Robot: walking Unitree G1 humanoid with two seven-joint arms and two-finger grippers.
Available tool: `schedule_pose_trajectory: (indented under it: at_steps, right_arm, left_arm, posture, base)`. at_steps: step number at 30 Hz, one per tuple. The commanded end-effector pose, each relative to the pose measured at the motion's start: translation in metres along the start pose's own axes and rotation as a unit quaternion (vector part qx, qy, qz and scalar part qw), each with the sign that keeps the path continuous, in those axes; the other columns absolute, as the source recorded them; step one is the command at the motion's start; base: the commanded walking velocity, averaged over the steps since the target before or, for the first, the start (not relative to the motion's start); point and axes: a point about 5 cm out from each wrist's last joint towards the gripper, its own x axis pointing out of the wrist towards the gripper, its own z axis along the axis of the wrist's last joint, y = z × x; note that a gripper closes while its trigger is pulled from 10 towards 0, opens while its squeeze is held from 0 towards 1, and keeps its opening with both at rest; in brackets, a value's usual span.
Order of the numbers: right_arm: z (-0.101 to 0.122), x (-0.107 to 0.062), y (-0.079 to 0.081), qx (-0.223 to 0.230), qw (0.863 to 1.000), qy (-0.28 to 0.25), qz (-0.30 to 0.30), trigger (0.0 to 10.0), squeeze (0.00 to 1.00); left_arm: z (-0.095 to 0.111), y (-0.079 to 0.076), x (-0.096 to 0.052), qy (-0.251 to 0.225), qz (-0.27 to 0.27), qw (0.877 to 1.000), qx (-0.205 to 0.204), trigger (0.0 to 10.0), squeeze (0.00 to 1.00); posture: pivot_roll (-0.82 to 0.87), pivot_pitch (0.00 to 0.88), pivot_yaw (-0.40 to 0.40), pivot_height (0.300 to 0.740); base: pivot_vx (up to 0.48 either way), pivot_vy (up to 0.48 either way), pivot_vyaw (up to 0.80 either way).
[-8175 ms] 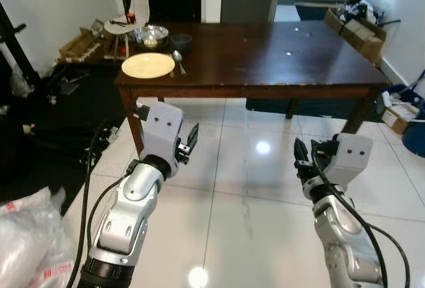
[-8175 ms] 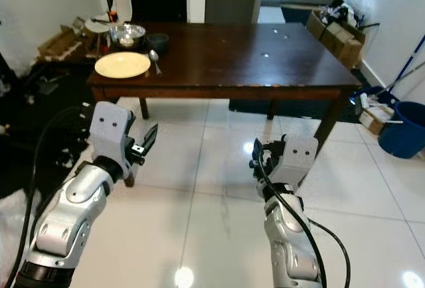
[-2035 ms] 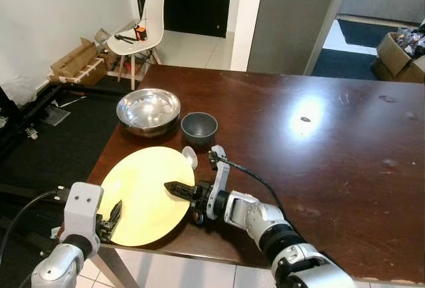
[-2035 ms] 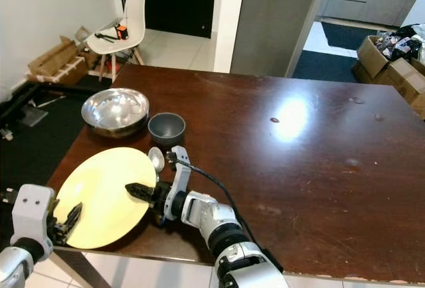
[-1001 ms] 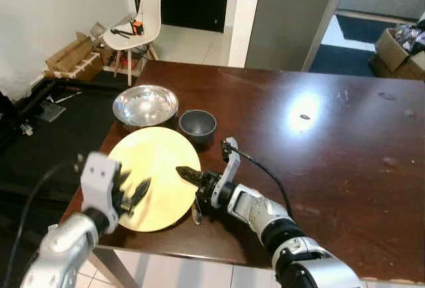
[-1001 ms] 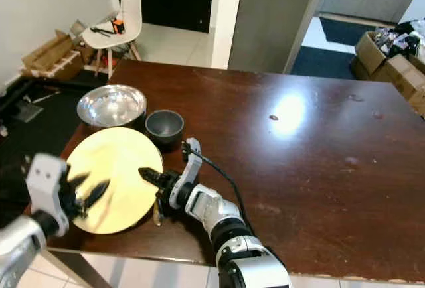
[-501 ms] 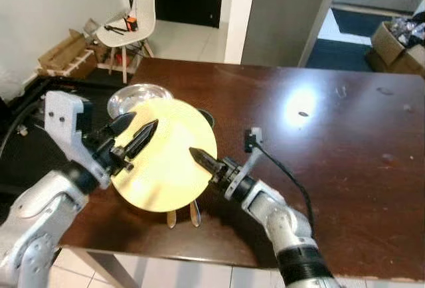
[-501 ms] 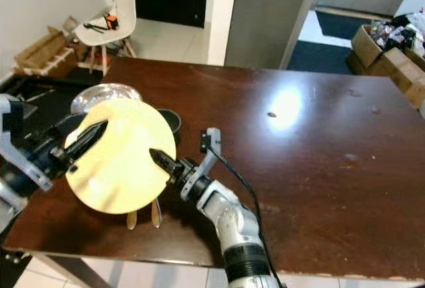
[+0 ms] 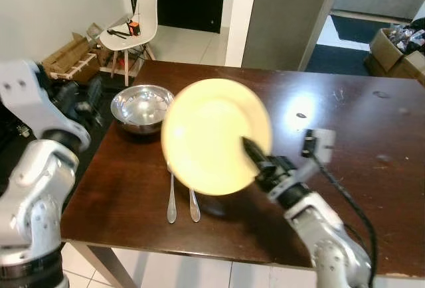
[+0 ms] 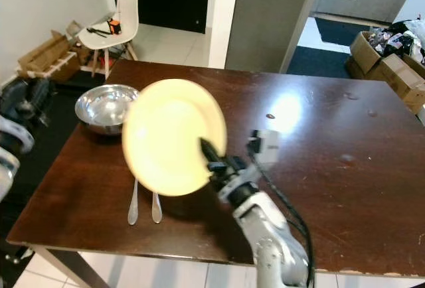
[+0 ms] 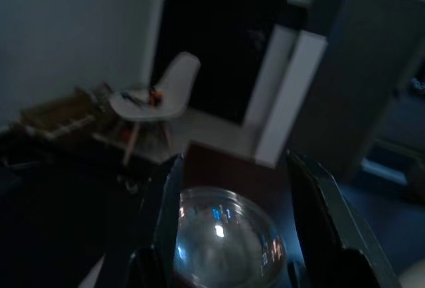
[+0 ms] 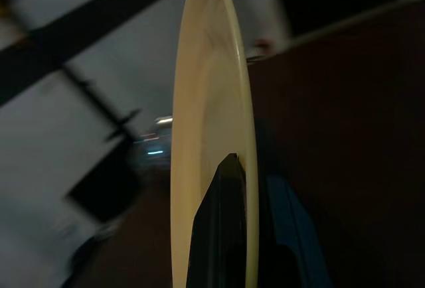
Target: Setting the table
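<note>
Above dark wood table point(image 9: 372, 168): round yellow plate point(image 9: 216, 135) pinched by right fingers point(image 9: 252, 152).

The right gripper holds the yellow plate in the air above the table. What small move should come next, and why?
Probably carry the yellow plate rightward and begin tilting it flat. The right gripper pinches its rim, holding it nearly upright above the table, over the two utensils, with bare tabletop on the right.

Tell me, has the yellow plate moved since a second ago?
Yes. The yellow plate is off the table, held tilted by the right pincer, and carried rightward past the steel bowl.
</note>
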Motion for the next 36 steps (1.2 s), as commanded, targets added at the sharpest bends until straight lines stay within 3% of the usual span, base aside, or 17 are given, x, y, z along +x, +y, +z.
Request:
schedule_pose_trajectory:
  at_steps: [1, 3, 4, 5, 8, 14, 22, 36]
  right_arm:
    - [-0.010, -0.006, 0.000, 0.032, 0.999, -0.009, -0.028, 10.0, 0.00]
    - [-0.006, -0.007, 0.000, 0.035, 0.999, -0.019, -0.035, 10.0, 0.00]
    - [0.001, -0.004, 0.001, 0.035, 0.998, -0.037, -0.039, 10.0, 0.00]
    - [0.001, -0.004, 0.001, 0.035, 0.998, -0.037, -0.039, 10.0, 0.00]
    - [0.010, 0.002, 0.006, 0.022, 0.998, -0.053, -0.030, 10.0, 0.00]
    - [0.023, 0.011, 0.020, -0.013, 0.998, -0.064, 0.010, 10.0, 0.00]
    - [0.034, 0.015, 0.031, -0.021, 0.995, -0.083, 0.055, 10.0, 0.00]
    - [0.029, 0.013, 0.031, -0.034, 0.996, -0.071, 0.049, 10.0, 0.00]
  left_arm:
    - [0.000, 0.005, 0.004, 0.002, 0.016, 1.000, 0.001, 10.0, 0.00]
    - [-0.005, 0.002, 0.006, 0.013, 0.004, 1.000, 0.019, 10.0, 0.00]
    - [-0.021, -0.003, 0.005, 0.042, -0.019, 0.998, 0.046, 10.0, 0.00]
    - [-0.021, -0.003, 0.005, 0.042, -0.019, 0.998, 0.046, 10.0, 0.00]
    - [-0.046, -0.013, -0.005, 0.078, -0.041, 0.993, 0.083, 10.0, 0.00]
    - [-0.074, -0.021, -0.021, 0.121, -0.045, 0.989, 0.068, 10.0, 0.00]
    - [-0.087, -0.018, -0.033, 0.141, -0.036, 0.987, 0.075, 10.0, 0.00]
    - [-0.096, -0.011, -0.039, 0.147, -0.023, 0.985, 0.089, 10.0, 0.00]
  posture:
    - [-0.01, 0.000, 0.058, 0.740]
    - [-0.01, 0.000, 0.064, 0.740]
    - [-0.02, 0.000, 0.072, 0.740]
    - [-0.02, 0.000, 0.072, 0.740]
    - [-0.02, 0.000, 0.072, 0.740]
    - [-0.02, 0.000, 0.054, 0.740]
    - [-0.01, 0.000, 0.047, 0.740]
    - [-0.02, 0.000, 0.050, 0.740]
  base:
    - [0.000, 0.000, 0.00]
    - [0.000, 0.000, 0.00]
    - [0.000, 0.000, 0.00]
    - [0.000, 0.000, 0.00]
    - [0.000, 0.000, 0.00]
    - [0.000, 0.000, 0.00]
    - [0.000, 0.000, 0.00]
    - [-0.185, 0.000, 0.00]
